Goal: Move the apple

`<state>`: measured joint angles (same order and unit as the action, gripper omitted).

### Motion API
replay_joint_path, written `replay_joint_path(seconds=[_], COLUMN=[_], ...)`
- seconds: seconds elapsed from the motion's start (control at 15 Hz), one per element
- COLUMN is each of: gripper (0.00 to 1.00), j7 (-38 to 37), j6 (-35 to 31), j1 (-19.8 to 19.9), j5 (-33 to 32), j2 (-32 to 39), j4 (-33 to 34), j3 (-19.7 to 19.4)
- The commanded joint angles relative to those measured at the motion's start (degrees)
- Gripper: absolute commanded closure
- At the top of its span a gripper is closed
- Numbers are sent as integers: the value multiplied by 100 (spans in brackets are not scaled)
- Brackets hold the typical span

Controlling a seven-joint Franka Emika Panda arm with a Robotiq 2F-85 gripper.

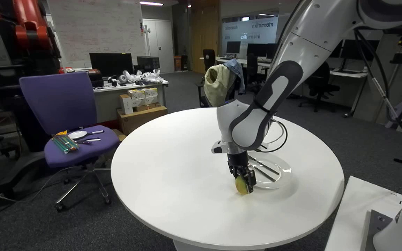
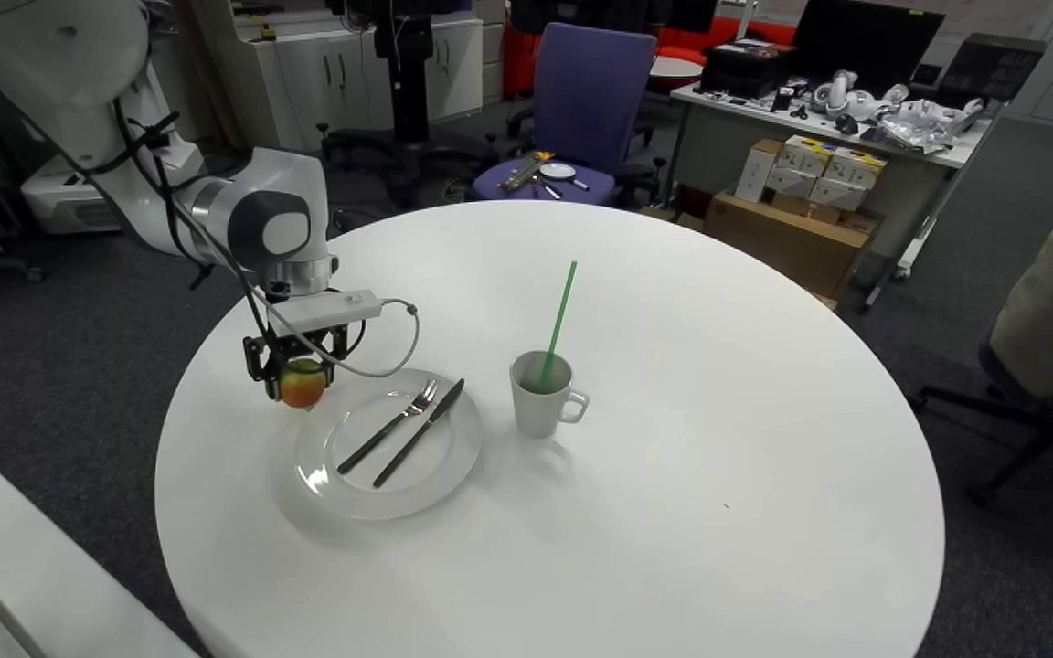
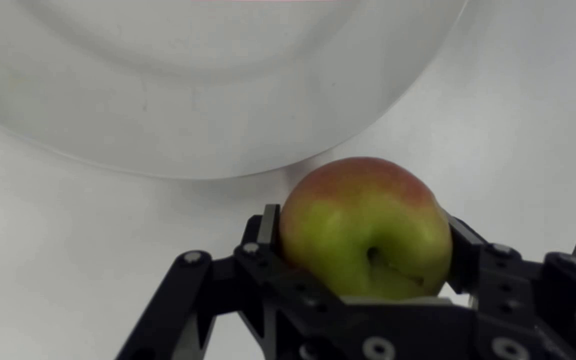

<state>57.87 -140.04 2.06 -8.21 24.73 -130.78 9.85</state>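
The apple is yellow-green with a red side. In the wrist view it sits between both finger pads of my gripper, which touch its two sides. In both exterior views the apple shows at the fingertips of my downward-pointing gripper. It is at or just above the white table; I cannot tell whether it touches. The white plate lies right beside the apple, which is outside its rim.
A fork and a knife lie on the plate. A white cup with a green straw stands beside the plate. A purple chair holding small items stands off the round table's edge.
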Motion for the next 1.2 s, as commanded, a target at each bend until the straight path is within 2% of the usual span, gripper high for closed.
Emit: replay_joint_path(seconds=[0.0,0.67,1.13], gripper=[50,50,50], j7=[-255,-592,-1285], j6=[-43,-9,302], j1=[-128,-133,-215], j5=[-125,-143,-124], j2=[-146,-126,-127], j4=[-102,-87,-64], j3=[-127,-152,-262])
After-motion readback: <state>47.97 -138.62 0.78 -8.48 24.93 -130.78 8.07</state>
